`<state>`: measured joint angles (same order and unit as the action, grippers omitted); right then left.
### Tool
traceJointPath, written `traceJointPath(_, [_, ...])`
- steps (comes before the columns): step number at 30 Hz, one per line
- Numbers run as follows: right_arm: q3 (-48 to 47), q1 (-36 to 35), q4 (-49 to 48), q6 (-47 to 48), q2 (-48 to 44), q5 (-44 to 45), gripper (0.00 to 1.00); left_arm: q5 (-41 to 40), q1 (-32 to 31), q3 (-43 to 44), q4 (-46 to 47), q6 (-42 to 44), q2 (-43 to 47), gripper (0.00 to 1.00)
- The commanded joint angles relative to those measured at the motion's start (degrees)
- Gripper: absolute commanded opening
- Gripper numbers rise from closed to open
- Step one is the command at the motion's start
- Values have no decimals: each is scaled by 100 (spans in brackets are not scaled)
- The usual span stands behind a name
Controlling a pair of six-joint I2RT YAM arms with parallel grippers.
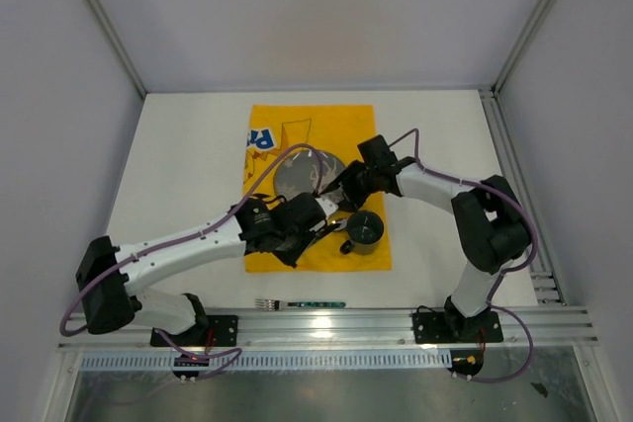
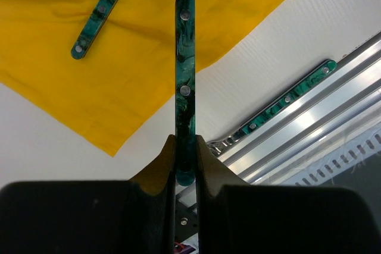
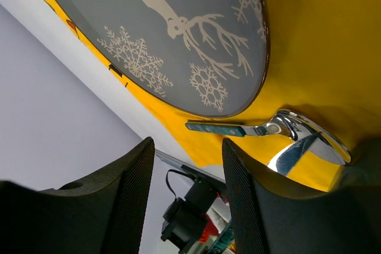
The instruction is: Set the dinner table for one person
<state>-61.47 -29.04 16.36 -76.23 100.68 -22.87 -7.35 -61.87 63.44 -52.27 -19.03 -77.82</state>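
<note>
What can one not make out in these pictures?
- Left wrist view: the top edge cuts off the head of the utensil held by the left gripper; its type is unknown.
- Same view: a second handle on the cloth is cut likewise.
- Top view: the right arm hides part of the plate.

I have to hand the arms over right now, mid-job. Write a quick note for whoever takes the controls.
Left gripper: shut on a green-handled utensil that crosses the near edge of the yellow cloth. Its head is cut off in view; probably the knife.
Right gripper: open and empty, near the reindeer plate.
Done: the plate, the spoon beside it and the black mug are on the cloth.
Left: place the held utensil. The fork lies on the bare dinner table by the near rail, not yet set by the plate.
</note>
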Motion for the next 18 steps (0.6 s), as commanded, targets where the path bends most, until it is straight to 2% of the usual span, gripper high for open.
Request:
traceJointPath(1, [4,-14,-36,169,109,-50,53,-397,-18,221,-177,75,241,0])
traceJointPath(8, [-66,-14,-19,222,250,-68,52,-793,-10,493,-792,31,399,0])
traceJointPath(18, [-207,-14,51,266,390,-59,52,-697,-18,617,-1443,-488,1120,0])
